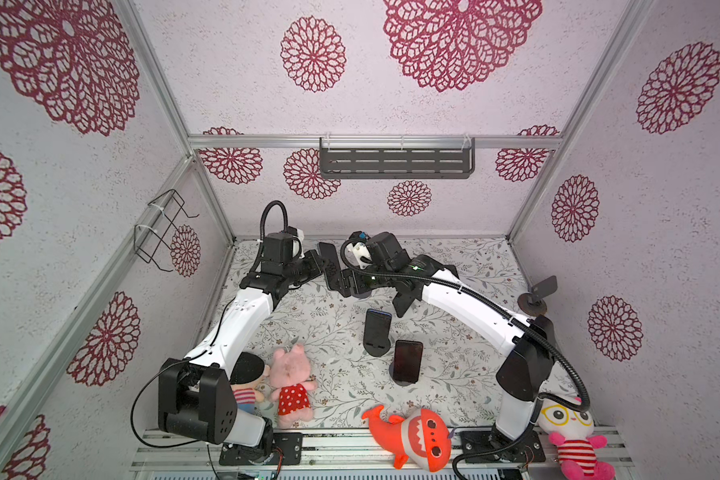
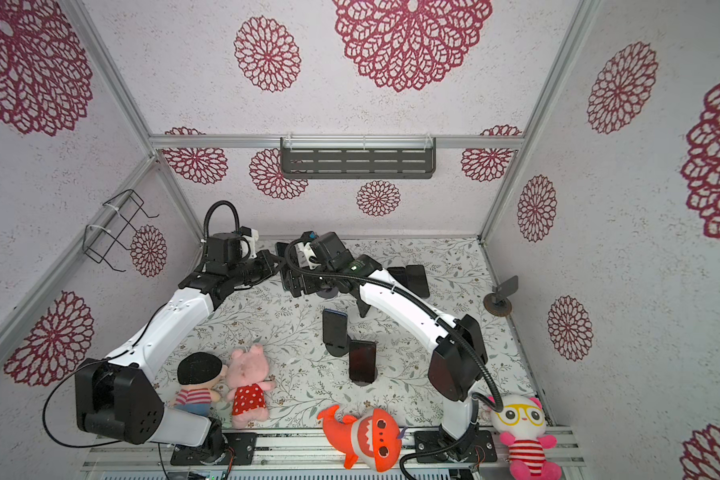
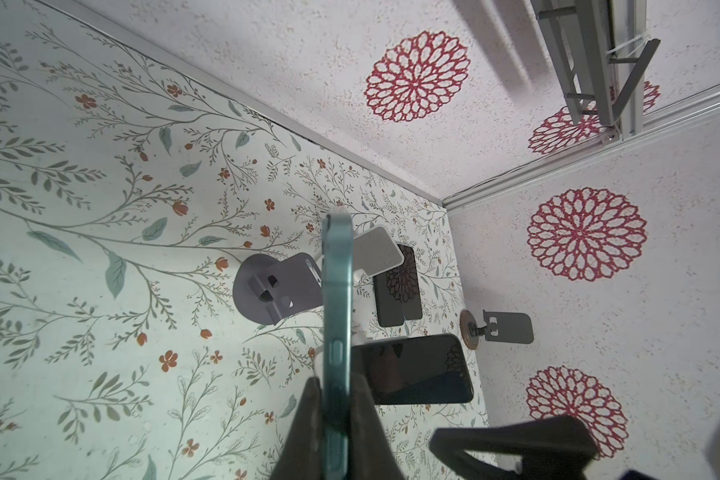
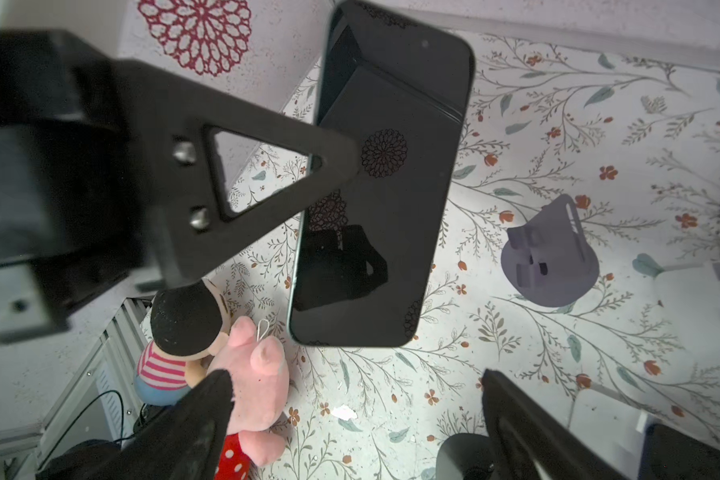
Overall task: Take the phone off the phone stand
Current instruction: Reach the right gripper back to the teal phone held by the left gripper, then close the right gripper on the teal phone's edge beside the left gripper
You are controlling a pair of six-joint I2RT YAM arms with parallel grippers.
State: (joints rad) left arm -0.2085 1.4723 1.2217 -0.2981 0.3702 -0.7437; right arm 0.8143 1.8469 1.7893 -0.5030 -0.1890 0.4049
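Soft, even light everywhere; shadows are faint. The shiny black glass phone (image 4: 383, 208) mirrors red wall flowers (image 4: 196, 33). My right gripper (image 4: 356, 376) looks blurry up close.

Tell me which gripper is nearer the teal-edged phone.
Left. The left gripper is clamped on the phone; the right gripper hangs open, apart from it.

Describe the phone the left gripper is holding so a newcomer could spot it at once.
Look near the back of the flowered table, left of centre. There the left gripper pinches a phone with dark screen and teal edge. Unlike the other phones, it hangs in the air.
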